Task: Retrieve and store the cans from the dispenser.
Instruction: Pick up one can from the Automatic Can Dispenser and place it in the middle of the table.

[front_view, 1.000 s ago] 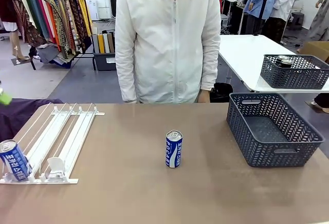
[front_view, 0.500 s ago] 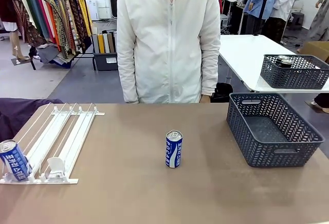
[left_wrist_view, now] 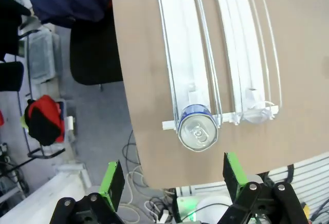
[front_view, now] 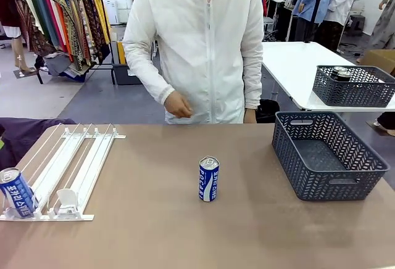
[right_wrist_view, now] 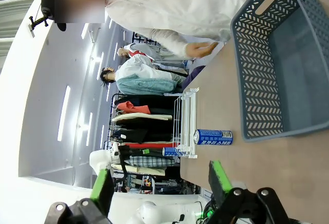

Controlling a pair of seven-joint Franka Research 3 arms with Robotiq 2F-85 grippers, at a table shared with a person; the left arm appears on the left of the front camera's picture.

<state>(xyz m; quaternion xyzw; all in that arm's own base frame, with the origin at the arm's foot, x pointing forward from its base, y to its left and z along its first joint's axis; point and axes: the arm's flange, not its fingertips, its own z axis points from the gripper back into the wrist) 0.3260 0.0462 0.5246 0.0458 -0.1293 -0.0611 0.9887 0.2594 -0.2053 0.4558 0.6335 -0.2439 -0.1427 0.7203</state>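
The left gripper (left_wrist_view: 172,175) hung open and empty above the edge of the brown desk (front_view: 154,232), its two green-padded fingers spread wide. Its wrist camera looked down on the low end of the white wire dispenser (left_wrist_view: 190,54). The racked can (left_wrist_view: 198,133), blue and white with a silver top, sat at that end of one lane, against the end rail and clear of the fingers. In the front view this was the outermost lane on the robot's left, and the can leaned slightly there. A white pusher tab (front_view: 66,200) rested at the same end of a neighbouring lane.

The right gripper (right_wrist_view: 160,180) was also open and held nothing. It was well apart from the dark grey lattice basket (front_view: 327,158), which stood on the robot's right side of the desk.

The loose can (front_view: 208,179), also blue and white with lettering, stood upright near the middle of the desk. It was between the dispenser and the basket and touched neither.

At the far side stood a person in a white zipped jacket. One hand (front_view: 178,105) was raised in front of the body, above the desk's far edge and holding nothing.
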